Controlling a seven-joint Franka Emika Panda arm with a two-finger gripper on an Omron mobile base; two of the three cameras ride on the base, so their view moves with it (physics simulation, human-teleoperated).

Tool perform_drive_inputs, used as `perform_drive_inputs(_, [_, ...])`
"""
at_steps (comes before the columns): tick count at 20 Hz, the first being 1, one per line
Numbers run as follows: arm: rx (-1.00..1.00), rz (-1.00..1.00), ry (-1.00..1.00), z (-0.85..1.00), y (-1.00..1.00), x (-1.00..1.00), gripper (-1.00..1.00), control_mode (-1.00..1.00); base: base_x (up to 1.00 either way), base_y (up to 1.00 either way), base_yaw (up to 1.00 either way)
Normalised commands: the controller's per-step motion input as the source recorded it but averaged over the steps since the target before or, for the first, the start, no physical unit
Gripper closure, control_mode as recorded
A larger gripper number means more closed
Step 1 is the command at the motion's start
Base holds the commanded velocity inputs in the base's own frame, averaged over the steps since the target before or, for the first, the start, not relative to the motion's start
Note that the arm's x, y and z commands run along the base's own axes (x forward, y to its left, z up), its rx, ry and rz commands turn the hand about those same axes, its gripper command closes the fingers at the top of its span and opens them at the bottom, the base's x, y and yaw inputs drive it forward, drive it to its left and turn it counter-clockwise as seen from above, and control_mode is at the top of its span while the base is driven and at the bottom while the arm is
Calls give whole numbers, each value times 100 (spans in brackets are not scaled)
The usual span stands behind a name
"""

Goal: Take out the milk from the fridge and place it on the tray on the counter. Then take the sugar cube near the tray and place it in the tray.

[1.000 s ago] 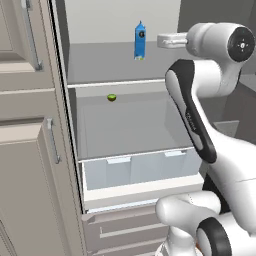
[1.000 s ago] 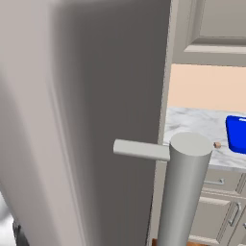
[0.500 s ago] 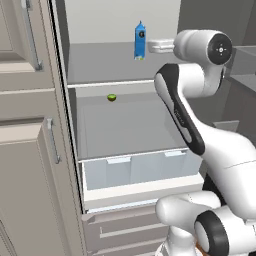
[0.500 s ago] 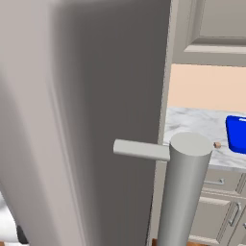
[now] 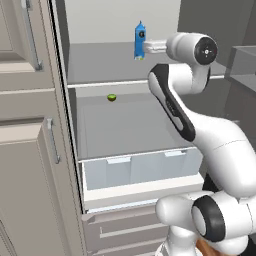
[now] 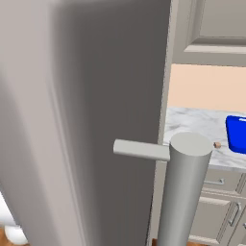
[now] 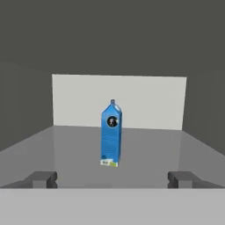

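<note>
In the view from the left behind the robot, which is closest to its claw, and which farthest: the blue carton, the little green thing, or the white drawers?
From the gripper:
1. The milk, right beside it on the fridge's upper shelf.
2. The green round item, one shelf down, to the left.
3. The translucent drawers, lowest of the three.

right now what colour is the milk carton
Blue, with a dark round mark; the milk shows best in the hand view.

A glossy white arm [image 5: 200, 125] of rounded segments, with black bands and round dark joint caps.
</note>
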Motion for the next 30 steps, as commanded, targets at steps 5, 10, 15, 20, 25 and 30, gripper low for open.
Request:
perform_drive_inputs(5, [0,0,7,2,0,51,-100,-100,0,0,0])
perform_drive_inputs(10, [0,0,6,0,0,53,-100,-100,0,0,0])
perform_drive_inputs(15, [0,0,4,1,0,38,-100,-100,0,0,0])
perform_drive_inputs(20, [0,0,2,2,0,32,-100,-100,0,0,0])
perform_drive_inputs(25, [0,0,0,18,1,29,-100,-100,0,0,0])
perform_drive_inputs(30, [0,0,0,10,0,32,-100,-100,0,0,0])
